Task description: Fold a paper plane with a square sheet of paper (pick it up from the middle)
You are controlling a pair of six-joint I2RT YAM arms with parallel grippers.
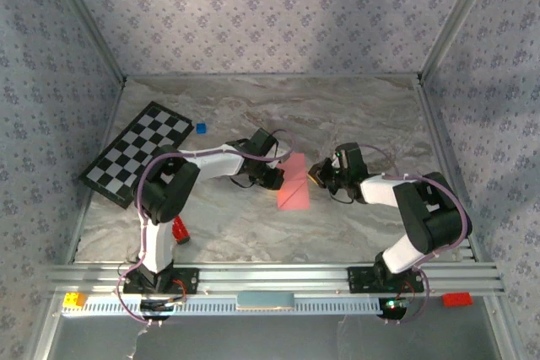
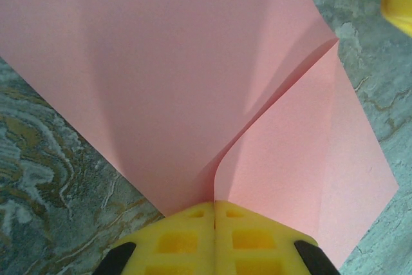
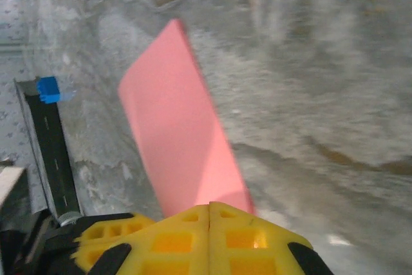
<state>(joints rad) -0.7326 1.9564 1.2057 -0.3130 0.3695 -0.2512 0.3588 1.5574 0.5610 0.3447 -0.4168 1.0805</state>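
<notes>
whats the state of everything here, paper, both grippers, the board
paper: partly folded, one flap curling up along a crease
left gripper: shut, pinching the paper at the fold
right gripper: shut, tips at the paper's edge, not gripping it
checkerboard: lying flat, nothing touching it

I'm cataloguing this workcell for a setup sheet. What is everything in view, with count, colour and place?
square sheet of paper: 1, salmon-pink, mid-table, held by the left hand only
checkerboard: 1, black and white, far left of the table
cube: 1, blue, beside the checkerboard's right corner
bar: 1, red, on the table by the left arm
yellow block: 1, left end of the front rail
red block: 1, right end of the front rail
table: 1, grey marbled
left hand: 1, yellow fingers, shut on the paper
right hand: 1, yellow fingers, shut near the paper
</notes>
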